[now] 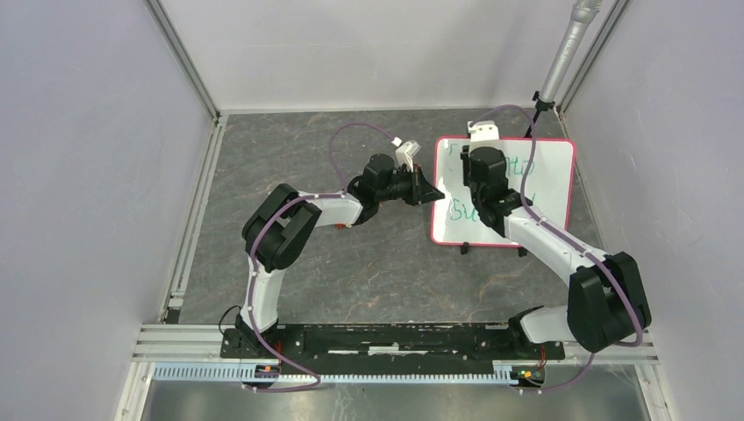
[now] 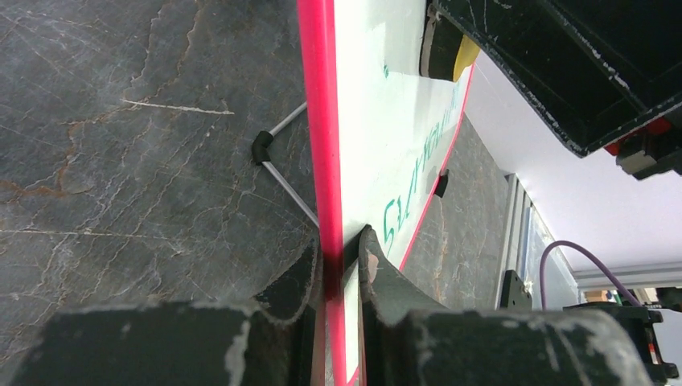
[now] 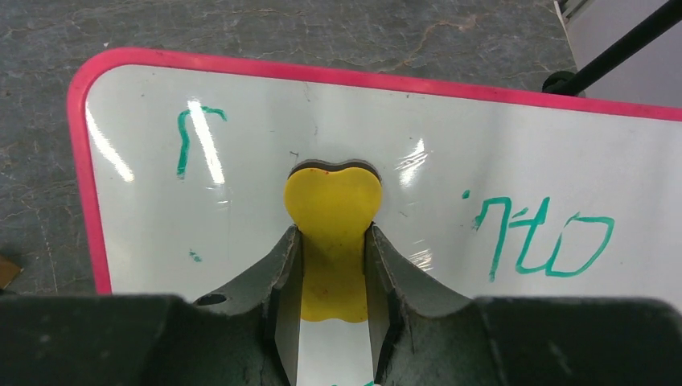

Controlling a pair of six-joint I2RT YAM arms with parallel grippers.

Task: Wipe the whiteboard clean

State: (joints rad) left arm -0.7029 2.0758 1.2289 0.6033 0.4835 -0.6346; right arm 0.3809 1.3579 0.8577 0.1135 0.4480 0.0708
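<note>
Top external: the whiteboard runs lengthwise left-right, left hand clamping its edge, right hand clamping a yellow eraser.

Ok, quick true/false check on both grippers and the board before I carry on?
1. The left gripper is clamped on the whiteboard at its pink-red edge. True.
2. The right gripper is empty. False: it is shut on a yellow eraser held against the board face.
3. Green writing is on the board. True.
4. The eraser sits on top of the green writing. False: it rests on a bare white patch, with the marks off to either side.
</note>
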